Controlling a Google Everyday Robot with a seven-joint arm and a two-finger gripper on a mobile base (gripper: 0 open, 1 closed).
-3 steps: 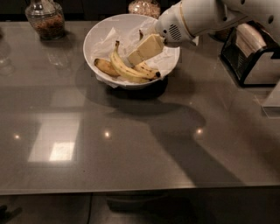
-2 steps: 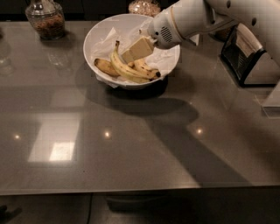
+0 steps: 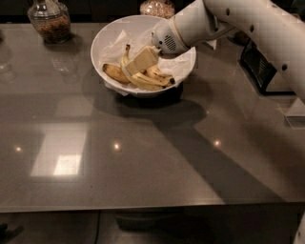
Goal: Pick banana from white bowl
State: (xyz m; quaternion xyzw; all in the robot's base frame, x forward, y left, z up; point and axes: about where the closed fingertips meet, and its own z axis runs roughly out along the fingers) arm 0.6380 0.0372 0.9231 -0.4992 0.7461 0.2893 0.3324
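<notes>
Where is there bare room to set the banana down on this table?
The broad tabletop in front of the white bowl is bare, as is the patch left of it below the glass jar. Crowded: inside the bowl, where the gripper sits over the banana, and beside the black object at right.

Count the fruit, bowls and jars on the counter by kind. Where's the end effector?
bananas: 3 (the banana, a brownish stubby banana, a shorter yellow banana)
white bowl: 1
glass jars: 2 (left jar, back jar)
Total: 6
end effector: low over the bananas, inside the bowl
</notes>
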